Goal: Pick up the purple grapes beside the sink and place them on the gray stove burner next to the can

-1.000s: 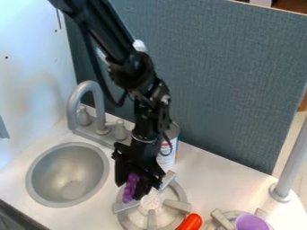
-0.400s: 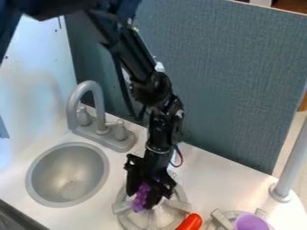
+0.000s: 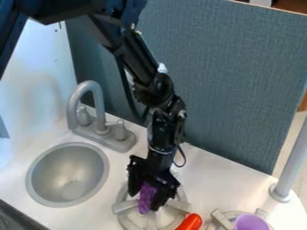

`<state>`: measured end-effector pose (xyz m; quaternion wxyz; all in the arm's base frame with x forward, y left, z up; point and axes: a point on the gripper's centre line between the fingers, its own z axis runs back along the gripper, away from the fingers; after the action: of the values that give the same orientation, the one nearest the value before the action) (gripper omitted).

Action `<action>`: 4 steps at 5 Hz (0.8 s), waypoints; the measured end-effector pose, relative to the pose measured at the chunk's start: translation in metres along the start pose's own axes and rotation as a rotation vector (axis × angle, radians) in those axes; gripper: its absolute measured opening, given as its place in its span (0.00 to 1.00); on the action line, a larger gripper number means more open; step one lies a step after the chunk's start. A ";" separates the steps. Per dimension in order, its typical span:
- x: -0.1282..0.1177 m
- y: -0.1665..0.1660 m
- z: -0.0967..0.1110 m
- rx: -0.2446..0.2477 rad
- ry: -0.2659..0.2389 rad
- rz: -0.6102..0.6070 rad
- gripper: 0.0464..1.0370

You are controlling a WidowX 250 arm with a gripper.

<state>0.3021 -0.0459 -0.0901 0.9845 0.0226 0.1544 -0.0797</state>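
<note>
Purple and lumpy, a small toy (image 3: 146, 197) is in the black gripper (image 3: 146, 201) in the camera view. The gripper's fingers pinch the toy, one on each side, maybe so it can't slip out. The gripper points down, which looks like a good way to let go of the toy low over the round grey burner (image 3: 179, 204). I can't tell if the toy touches the burner. This burner is toward the bottom edge of the counter (image 3: 228, 184).

A red thing (image 3: 190, 222) is just beside the burner, on its right. More to the right, a light purple cup (image 3: 251, 222) is at the other burner (image 3: 221, 219). These would be easy to bump if the arm went low that way.

The round sink (image 3: 107, 173) is on the left part of the counter, and the bent tap (image 3: 90, 85) stands behind it, near the back edge. The tap is tall, so the arm might need to go up high to miss it. A big blue-grey wall (image 3: 234, 81) runs along the back edge. White counter top lies between the burner and that wall. A grey pole (image 3: 292, 164) stands near the right corner.
</note>
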 end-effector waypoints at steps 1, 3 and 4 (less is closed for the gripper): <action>-0.008 0.000 0.000 -0.003 0.000 0.006 0.97; -0.037 0.016 0.046 0.006 -0.117 0.008 0.97; -0.064 0.013 0.048 0.020 -0.136 -0.033 0.96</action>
<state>0.2585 -0.0265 -0.0245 0.9910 0.0244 0.0869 -0.0990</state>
